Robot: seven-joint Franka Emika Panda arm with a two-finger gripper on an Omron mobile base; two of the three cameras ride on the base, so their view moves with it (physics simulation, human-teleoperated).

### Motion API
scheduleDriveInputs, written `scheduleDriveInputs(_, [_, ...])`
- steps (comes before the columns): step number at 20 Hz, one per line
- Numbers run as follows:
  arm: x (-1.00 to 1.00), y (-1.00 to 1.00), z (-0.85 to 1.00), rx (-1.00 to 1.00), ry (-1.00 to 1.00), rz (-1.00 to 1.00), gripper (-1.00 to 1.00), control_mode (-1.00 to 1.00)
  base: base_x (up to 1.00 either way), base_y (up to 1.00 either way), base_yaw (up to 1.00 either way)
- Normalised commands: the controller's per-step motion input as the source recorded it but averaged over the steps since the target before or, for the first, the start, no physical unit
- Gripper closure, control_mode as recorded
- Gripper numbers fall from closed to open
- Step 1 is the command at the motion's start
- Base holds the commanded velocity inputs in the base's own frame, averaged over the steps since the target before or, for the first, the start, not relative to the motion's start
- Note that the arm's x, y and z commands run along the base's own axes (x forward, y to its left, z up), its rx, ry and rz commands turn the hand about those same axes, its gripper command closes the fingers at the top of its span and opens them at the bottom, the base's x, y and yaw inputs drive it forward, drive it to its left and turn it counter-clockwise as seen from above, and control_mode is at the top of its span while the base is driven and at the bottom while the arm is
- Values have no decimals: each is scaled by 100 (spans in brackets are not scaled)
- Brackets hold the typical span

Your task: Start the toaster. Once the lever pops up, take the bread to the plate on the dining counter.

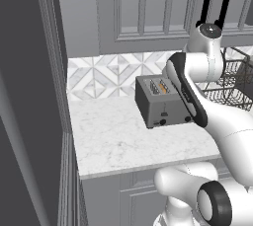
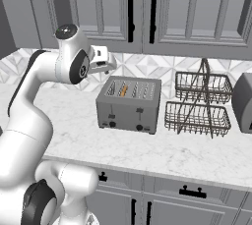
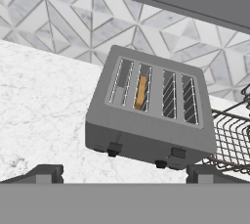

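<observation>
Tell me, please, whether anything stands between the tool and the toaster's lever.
Nothing visible does. The open tool hangs above and in front of the dark grey boxy toaster, and only bare white marble worktop lies around its knob face with the small black lever.

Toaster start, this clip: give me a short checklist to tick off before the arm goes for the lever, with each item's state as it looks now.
1. Bread seated in a toaster slot: ok; an orange slice sits in the second slot from the left.
2. Tool open and empty: ok; the fingers stand wide apart with nothing between them.
3. Lever not yet pressed: cannot tell; its tab is too small to judge its height.
4. Path to the front face free: ok; bare worktop lies before the toaster.
5. Wire basket clear of the toaster: ok; it stands beside it, apart.
</observation>
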Motion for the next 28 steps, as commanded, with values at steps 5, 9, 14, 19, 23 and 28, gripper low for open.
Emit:
scheduleDriveInputs(5, [0, 0, 0, 0, 0, 0, -100, -100, 0, 0, 0])
scheduleDriveInputs(9, [0, 0, 0, 0, 0, 0, -100, -100, 0, 0, 0])
scheduleDriveInputs(14, [0, 0, 0, 0, 0, 0, -100, -100, 0, 0, 0])
scheduleDriveInputs(19, [0, 0, 0, 0, 0, 0, -100, -100, 0, 0, 0])
scheduleDriveInputs(23, [0, 0, 0, 0, 0, 0, -100, -100, 0, 0, 0])
scheduleDriveInputs(28, [0, 0, 0, 0, 0, 0, -100, -100, 0, 0, 0])
